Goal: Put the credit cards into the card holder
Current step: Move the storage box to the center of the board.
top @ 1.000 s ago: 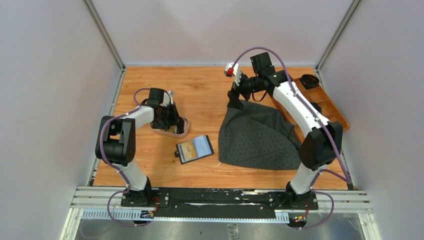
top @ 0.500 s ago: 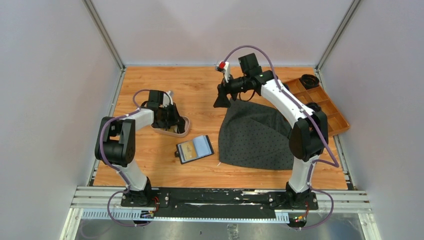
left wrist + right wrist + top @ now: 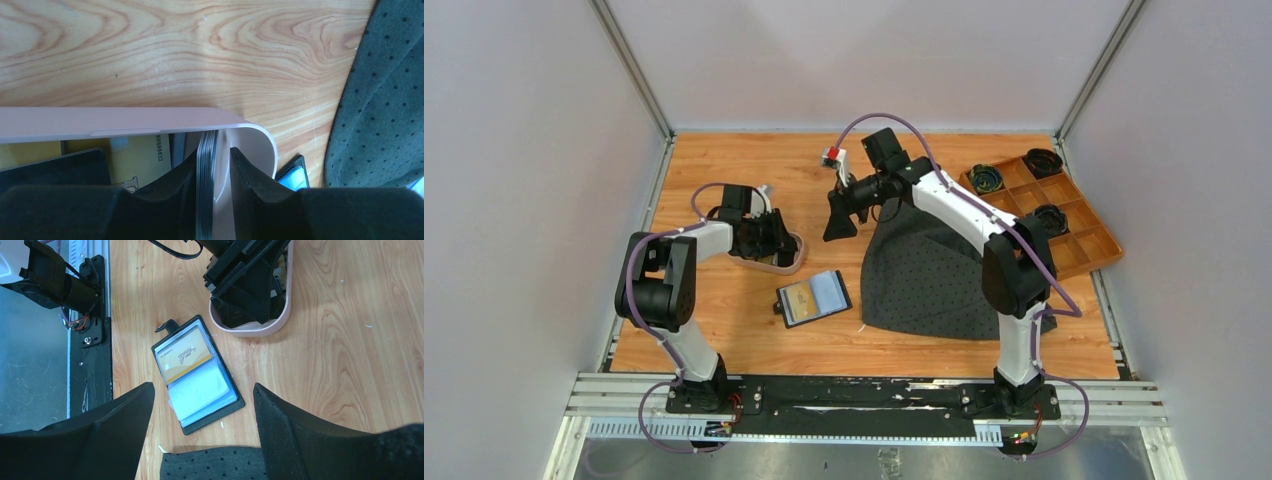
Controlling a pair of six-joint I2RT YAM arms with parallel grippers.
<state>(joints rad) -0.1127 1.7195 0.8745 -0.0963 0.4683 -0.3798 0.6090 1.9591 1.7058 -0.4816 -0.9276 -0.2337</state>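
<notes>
Cards in pink tray; card holder holds one.

One card holder, open, with one gold card showing in it. One pink tray — its cards too bunched to count. One dotted grey cloth, one orange box — three black round things inside.

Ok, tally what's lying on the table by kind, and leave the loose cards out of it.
Card holder: 1
Pink tray: 1
Dotted cloth: 1
Orange box: 1
Black round items in the box: 3
Total: 7
</notes>
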